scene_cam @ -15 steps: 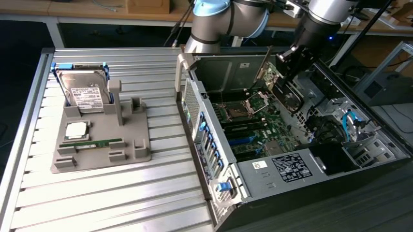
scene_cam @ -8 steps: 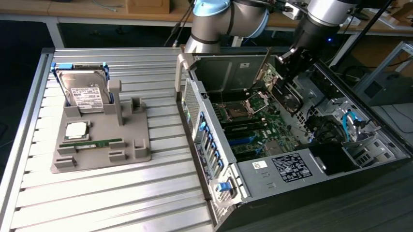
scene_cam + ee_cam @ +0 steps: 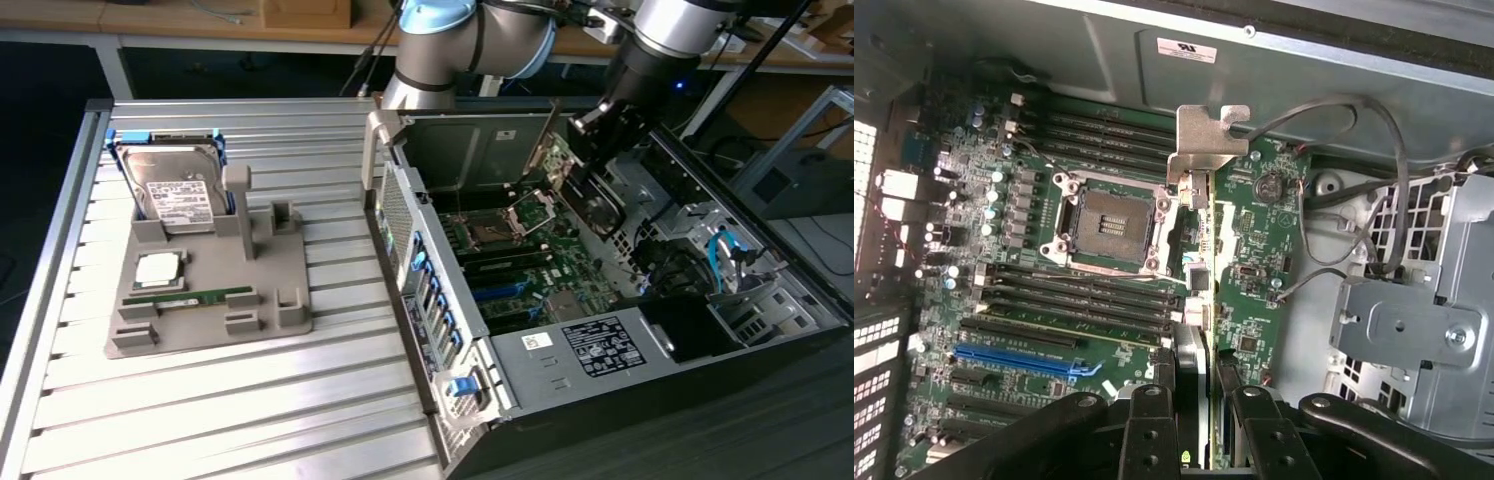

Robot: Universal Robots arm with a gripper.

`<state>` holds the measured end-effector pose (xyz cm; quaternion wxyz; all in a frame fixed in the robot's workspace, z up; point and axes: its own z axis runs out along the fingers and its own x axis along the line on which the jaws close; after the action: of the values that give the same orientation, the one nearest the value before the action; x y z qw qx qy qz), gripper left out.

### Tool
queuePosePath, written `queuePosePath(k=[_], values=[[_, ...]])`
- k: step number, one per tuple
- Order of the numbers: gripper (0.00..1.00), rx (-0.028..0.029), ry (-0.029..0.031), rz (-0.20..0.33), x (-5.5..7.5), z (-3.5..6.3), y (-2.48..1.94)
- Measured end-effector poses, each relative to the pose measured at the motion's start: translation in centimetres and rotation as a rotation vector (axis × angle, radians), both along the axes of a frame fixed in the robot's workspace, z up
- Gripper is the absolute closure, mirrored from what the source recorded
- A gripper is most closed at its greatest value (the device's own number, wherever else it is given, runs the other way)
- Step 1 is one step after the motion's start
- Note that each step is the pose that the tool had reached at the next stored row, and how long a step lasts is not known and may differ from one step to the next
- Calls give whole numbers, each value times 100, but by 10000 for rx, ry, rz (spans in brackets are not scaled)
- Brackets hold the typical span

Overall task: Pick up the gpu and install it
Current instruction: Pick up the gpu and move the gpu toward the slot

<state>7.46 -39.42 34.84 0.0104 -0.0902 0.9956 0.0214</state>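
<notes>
The gpu appears edge-on as a thin dark card, its pale metal bracket at the far end. It hangs above the green motherboard inside the open computer case. My gripper is shut on it, with one black finger on each side of the card. In the exterior view the gripper reaches down into the case from above, and the gpu hangs tilted below it, over the board near the CPU socket.
A grey fixture tray on the slatted table at the exterior view's left holds a silver hard drive, a processor chip and a green memory stick. A blue slot, loose cables and a metal drive cage surround the card.
</notes>
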Motion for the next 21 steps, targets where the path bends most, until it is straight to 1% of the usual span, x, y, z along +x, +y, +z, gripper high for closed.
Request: queuePosePath(k=[21], values=[[73,1,0,13,0,-100,-8]])
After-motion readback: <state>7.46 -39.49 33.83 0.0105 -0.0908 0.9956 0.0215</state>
